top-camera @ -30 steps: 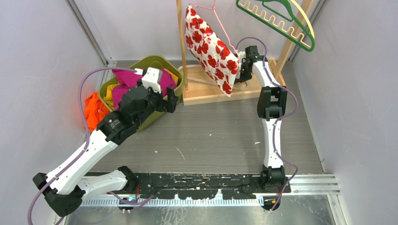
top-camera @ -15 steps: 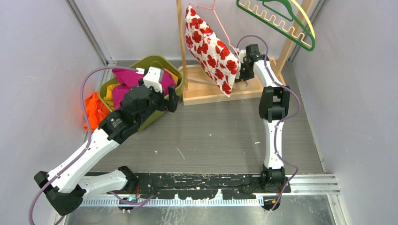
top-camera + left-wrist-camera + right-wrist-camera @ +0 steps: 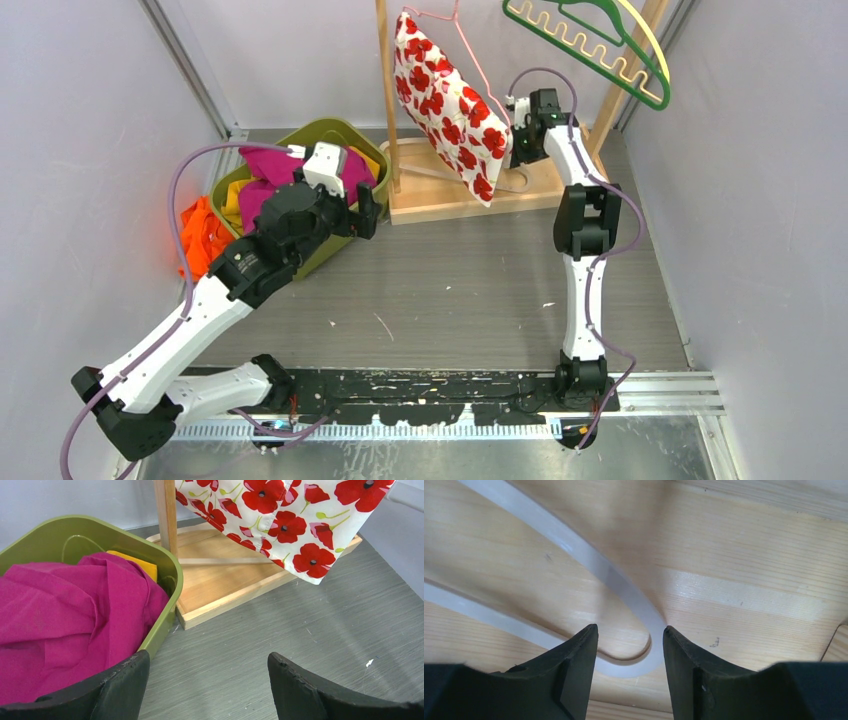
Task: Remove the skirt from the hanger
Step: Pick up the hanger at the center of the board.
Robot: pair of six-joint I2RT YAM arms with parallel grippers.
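Observation:
The skirt, white with red poppies, hangs slanted on a thin pink hanger from the wooden rack. Its lower hem shows in the left wrist view. My right gripper is just beside the skirt's right edge, pointing down over the rack's base. In the right wrist view the right gripper is open with nothing between its fingers, and only the wood and a white hanger lie below. My left gripper hovers open by the green bin, empty.
A green bin at the left holds magenta cloth and yellow cloth, with orange cloth beside it. The rack's post and wooden base stand behind. A green hanger hangs at the top right.
My right gripper has lifted and shifted slightly back along the skirt's right edge, and its jaws have widened a little. The left arm has not moved.

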